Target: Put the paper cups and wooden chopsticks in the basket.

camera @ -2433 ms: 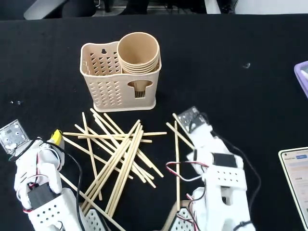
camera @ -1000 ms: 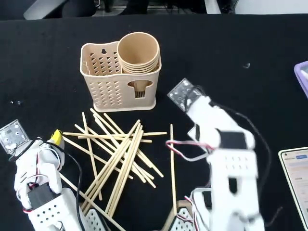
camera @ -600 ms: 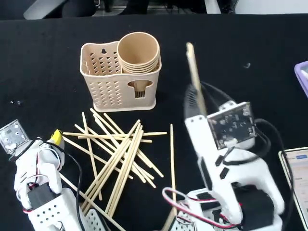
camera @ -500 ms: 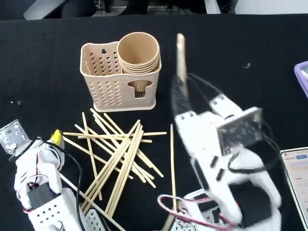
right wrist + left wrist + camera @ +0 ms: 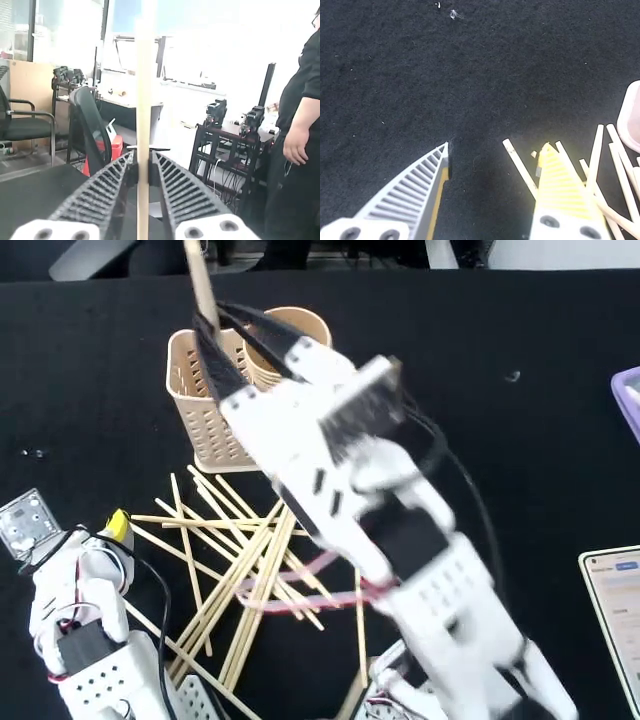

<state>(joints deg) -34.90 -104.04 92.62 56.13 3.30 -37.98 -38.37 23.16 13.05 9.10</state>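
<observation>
Over the basket [image 5: 190, 400], R hand [image 5: 222, 328] gripped two chopsticks [image 5: 200, 275] approx upright, jaws closed on them. Paper cups [image 5: 296, 316] sat in one compartment. Step: prob. delivery; next needs the tips lined up w/ the free slot, then release, w/ the cups' rim close beside. L hand [image 5: 495, 146] gaped wide by the loose pile [image 5: 235, 560] on the desk [image 5: 520, 420].

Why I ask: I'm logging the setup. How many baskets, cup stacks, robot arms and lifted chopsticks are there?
basket: 1
stack of paper cups: 1
left arm, right arm: 2
chopsticks held in the right gripper: 2
loose chopsticks: overlapping, not counted
Total: 6
</observation>
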